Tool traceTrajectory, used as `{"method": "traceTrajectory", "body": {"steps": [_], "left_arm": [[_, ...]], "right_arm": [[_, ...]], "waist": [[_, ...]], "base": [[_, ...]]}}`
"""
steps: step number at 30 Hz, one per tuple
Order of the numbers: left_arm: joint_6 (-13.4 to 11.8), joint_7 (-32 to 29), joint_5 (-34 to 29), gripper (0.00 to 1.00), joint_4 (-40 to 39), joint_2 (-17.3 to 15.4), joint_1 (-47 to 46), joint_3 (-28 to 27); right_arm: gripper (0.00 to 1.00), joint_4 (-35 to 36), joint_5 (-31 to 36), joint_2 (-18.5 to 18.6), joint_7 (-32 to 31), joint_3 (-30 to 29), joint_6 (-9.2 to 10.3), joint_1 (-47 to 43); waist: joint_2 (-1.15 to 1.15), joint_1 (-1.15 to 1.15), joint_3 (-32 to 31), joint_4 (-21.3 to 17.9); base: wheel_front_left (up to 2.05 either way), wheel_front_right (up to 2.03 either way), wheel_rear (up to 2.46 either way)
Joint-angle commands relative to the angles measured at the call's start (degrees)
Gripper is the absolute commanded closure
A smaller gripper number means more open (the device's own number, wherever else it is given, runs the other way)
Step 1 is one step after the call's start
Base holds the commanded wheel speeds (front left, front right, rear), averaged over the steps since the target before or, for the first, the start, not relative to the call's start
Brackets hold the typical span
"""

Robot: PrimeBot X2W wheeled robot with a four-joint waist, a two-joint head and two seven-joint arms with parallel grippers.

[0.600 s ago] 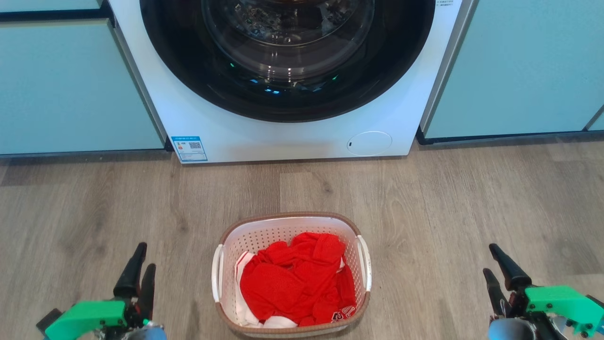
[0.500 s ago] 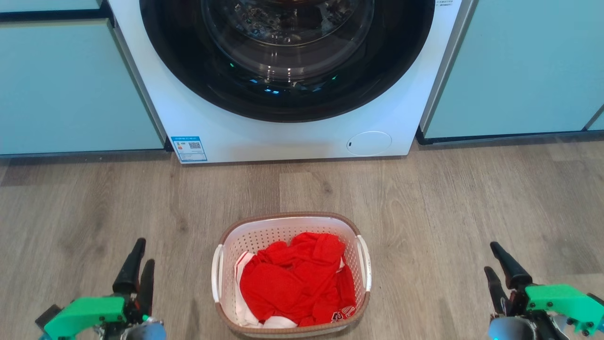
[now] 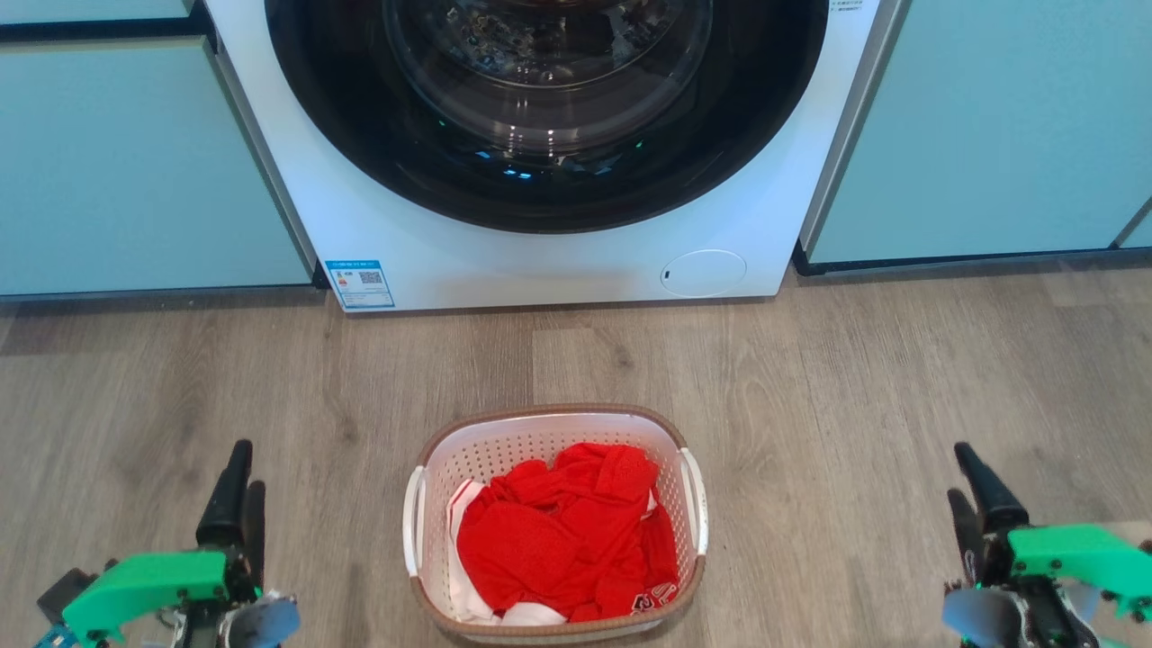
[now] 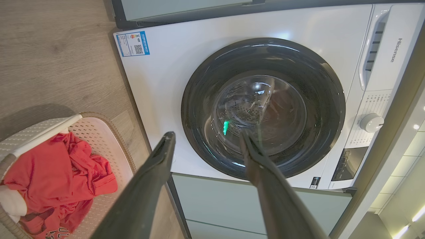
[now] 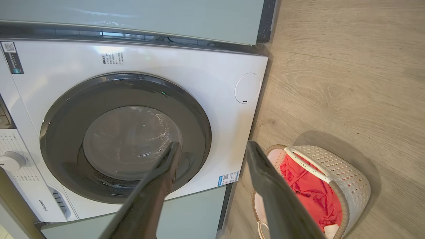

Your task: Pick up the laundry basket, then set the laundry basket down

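The laundry basket (image 3: 549, 412) stands on the wood floor in front of the washing machine, white and perforated with a brown rim and white side handles. Red clothing (image 3: 562, 531) fills it. My left gripper (image 3: 245, 468) hovers left of the basket, well apart from it, fingers pointing toward the machine. My right gripper (image 3: 959, 470) hovers far to the basket's right. In the left wrist view the left gripper (image 4: 206, 134) is open and empty, with the basket (image 4: 96, 132) at lower left. In the right wrist view the right gripper (image 5: 213, 144) is open and empty, with the basket (image 5: 345, 172) at lower right.
A white front-loading washing machine (image 3: 540, 261) with a dark round door stands just beyond the basket. Pale green cabinet fronts (image 3: 135, 162) flank it on the left and on the right (image 3: 990, 135). Bare wood floor (image 3: 810, 405) lies around the basket.
Both grippers have moved outward, away from the basket, the left one further left and the right one further right, and a little up the view. The basket has not moved.
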State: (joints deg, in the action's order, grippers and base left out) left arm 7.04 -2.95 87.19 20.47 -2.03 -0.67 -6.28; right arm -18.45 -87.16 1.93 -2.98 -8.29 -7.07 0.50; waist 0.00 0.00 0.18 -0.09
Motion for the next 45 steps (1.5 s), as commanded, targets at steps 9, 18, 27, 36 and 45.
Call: {"method": "traceTrajectory", "body": {"steps": [9, 18, 27, 36, 45], "left_arm": [[0.11, 1.75, -5.16, 0.0, -3.3, -0.55, -4.52, -2.64], [-0.41, 3.27, -11.86, 0.0, -6.16, -0.58, -5.42, -3.54], [-3.09, 4.81, -19.46, 0.0, -11.54, -0.61, -5.68, -0.93], [-5.69, 6.34, -30.5, 0.0, -16.23, -0.64, -5.7, 3.37], [-12.14, 7.87, -47.03, 0.0, -16.68, -1.77, -6.74, 11.54]], "right_arm": [[0.0, 4.28, 7.82, 0.38, 1.97, -1.74, -0.11, 4.39], [0.0, 7.89, 18.89, 0.43, 3.48, 0.05, -0.14, 6.22], [0.0, 13.47, 33.52, 1.5, 5.0, 4.18, -0.17, 8.1], [0.0, 16.81, 45.75, 3.48, 6.51, 9.08, -0.2, 9.46], [0.0, 18.66, 53.18, 3.34, 8.02, 10.34, -0.23, 10.0]], "waist": [[0.0, 0.0, -0.08, -0.06], [0.0, 0.0, -0.25, -0.05], [0.0, 0.0, 0.1, 0.28], [0.0, 0.0, 0.5, 0.88], [0.0, 0.0, 0.57, 1.44]], "base": [[0.0, 0.0, 0.0], [0.0, 0.0, 0.0], [0.0, 0.0, 0.0], [0.0, 0.0, 0.0], [0.0, 0.0, 0.0]]}}
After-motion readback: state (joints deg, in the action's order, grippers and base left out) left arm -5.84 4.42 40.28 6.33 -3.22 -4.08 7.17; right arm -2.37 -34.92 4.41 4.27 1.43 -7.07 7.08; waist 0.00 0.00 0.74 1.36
